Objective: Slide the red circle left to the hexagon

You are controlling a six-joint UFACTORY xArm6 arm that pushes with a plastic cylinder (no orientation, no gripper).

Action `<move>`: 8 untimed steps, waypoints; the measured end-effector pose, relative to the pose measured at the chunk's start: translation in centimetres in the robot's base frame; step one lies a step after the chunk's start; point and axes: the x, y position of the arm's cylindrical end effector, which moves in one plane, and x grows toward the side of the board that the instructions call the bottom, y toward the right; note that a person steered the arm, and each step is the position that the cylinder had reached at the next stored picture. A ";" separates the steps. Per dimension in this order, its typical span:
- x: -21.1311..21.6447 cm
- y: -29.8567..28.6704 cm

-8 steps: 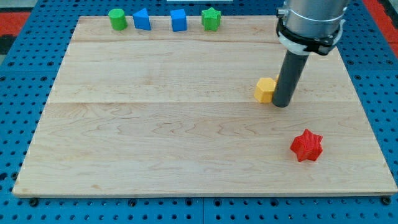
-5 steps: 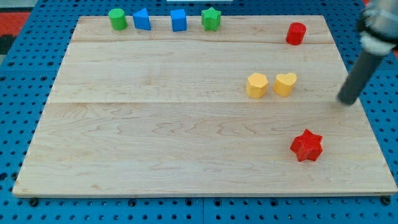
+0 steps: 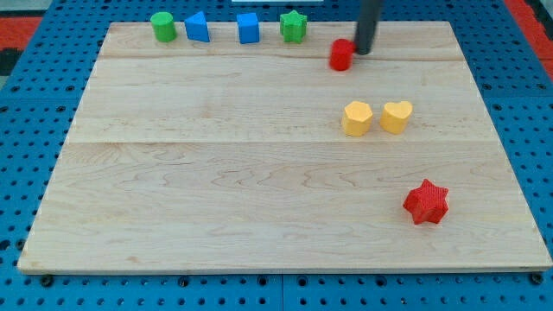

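Note:
The red circle (image 3: 341,54) lies near the board's top edge, right of the middle. My tip (image 3: 364,52) stands right against its right side. The yellow hexagon (image 3: 356,118) sits lower down, below and slightly right of the red circle. A yellow heart (image 3: 397,116) lies just right of the hexagon.
A green cylinder (image 3: 162,25), a blue triangle-like block (image 3: 197,27), a blue cube (image 3: 248,28) and a green star (image 3: 294,26) line the board's top edge. A red star (image 3: 426,202) lies at the lower right. The wooden board (image 3: 216,199) rests on a blue pegboard.
My rod swung from beside the yellow blocks out to the right, then up to the top. The red circle has slid left from the top right corner area.

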 end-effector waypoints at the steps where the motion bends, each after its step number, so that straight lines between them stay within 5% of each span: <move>1: 0.7 -4.8; 3: 0.8 -6.6; 6: 3.8 -16.7; 7: 5.8 -9.3; 8: 8.4 -8.6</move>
